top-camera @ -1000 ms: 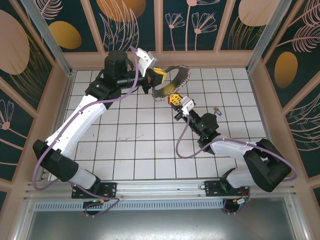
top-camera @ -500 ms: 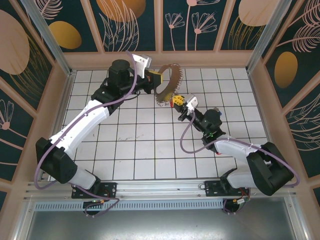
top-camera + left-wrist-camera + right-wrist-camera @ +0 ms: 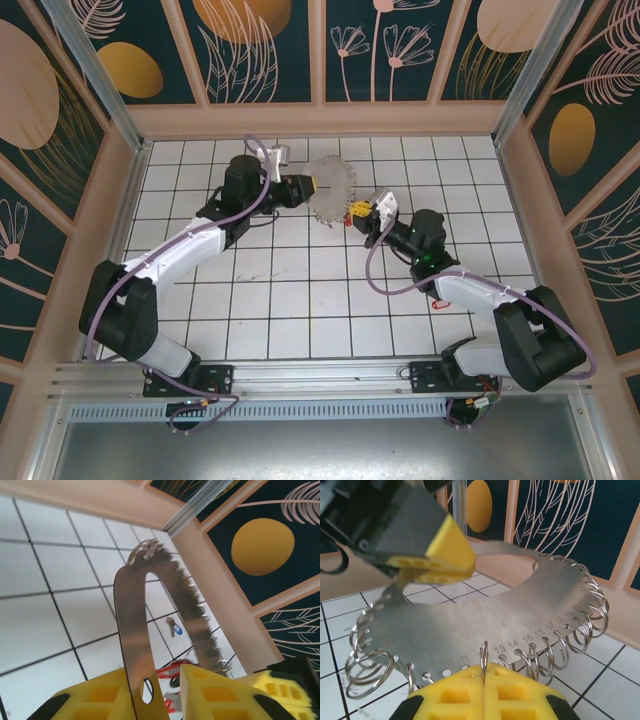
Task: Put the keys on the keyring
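Left gripper (image 3: 304, 187) sat at the keyring's (image 3: 328, 190) left edge, jaws parted around it with a gap on one side, so no firm clamp. The keyring was tilted, clear of the tiles (image 3: 290, 290). Right gripper (image 3: 356, 210) sat at the keyring's right rim, closed on one loop (image 3: 484, 656). A key (image 3: 173, 626) with a bluish tag lay on the tiles beyond the keyring, apart from it.

Judgement: the right pinch alone likely bore the keyring. It should hold tight and level, without twisting the thin loop.
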Robot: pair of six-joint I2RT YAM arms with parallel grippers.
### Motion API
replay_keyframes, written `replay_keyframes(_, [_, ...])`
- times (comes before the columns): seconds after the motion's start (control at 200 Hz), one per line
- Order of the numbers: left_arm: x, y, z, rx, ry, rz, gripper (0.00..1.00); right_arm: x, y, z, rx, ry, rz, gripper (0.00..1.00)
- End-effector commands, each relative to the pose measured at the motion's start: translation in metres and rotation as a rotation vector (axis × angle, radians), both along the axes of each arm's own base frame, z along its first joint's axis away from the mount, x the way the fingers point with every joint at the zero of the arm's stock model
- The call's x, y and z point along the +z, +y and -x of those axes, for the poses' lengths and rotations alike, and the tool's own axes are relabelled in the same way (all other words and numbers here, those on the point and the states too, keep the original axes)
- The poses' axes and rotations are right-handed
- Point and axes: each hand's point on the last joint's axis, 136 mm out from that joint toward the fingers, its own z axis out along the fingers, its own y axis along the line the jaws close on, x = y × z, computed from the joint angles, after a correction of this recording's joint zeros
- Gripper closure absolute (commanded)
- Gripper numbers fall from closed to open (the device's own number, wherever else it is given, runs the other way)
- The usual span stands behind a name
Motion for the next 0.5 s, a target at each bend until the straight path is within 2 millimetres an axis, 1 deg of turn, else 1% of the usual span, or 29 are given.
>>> replay_keyframes(0.0, [0.001, -0.009, 0.001, -0.025, -0.008, 0.081, 0.72, 0.017, 0.003, -0.004, 0.009, -0.024, -0.052, 1.0])
replay_keyframes(0.01, [0.001, -0.009, 0.001, -0.026, -0.007, 0.085, 0.72, 0.017, 0.002, -0.004, 0.008, -0.024, -0.054, 1.0])
replay_keyframes(0.015, [-0.006, -0.009, 0.003, -0.026, 0.006, 0.079, 0.72, 0.017, 0.002, -0.004, 0.008, -0.023, -0.056, 1.0])
replay_keyframes(0.025, [-0.011, -0.008, 0.004, -0.026, 0.017, 0.077, 0.72, 0.016, 0.002, -0.005, 0.007, -0.021, -0.057, 1.0])
replay_keyframes(0.055, [-0.017, -0.009, 0.005, -0.027, 0.03, 0.082, 0.71, 0.015, 0.001, -0.006, 0.004, -0.015, -0.065, 1.0])
replay_keyframes(0.105, [-0.025, -0.008, 0.005, -0.027, 0.044, 0.085, 0.67, 0.013, 0.002, -0.006, 0.006, -0.007, -0.069, 1.0])
replay_keyframes(0.18, [-0.037, -0.006, 0.005, -0.012, 0.066, 0.072, 0.67, 0.008, 0.001, -0.009, 0.004, 0.006, -0.065, 1.0])
replay_keyframes(0.25, [-0.048, -0.001, 0.005, 0.014, 0.084, 0.046, 0.63, 0.003, 0.001, -0.01, 0.008, 0.019, -0.054, 1.0])
replay_keyframes(0.35, [-0.06, 0.005, 0.006, 0.031, 0.102, 0.021, 0.61, -0.007, 0.002, -0.013, 0.034, 0.052, -0.01, 1.0])
replay_keyframes(0.45, [-0.075, 0.014, 0.006, 0.067, 0.12, -0.01, 0.59, -0.017, 0.003, -0.013, 0.065, 0.079, 0.018, 1.0])
replay_keyframes(0.495, [-0.084, 0.02, 0.006, 0.098, 0.139, -0.033, 0.58, -0.021, 0.002, -0.014, 0.077, 0.098, 0.029, 1.0])
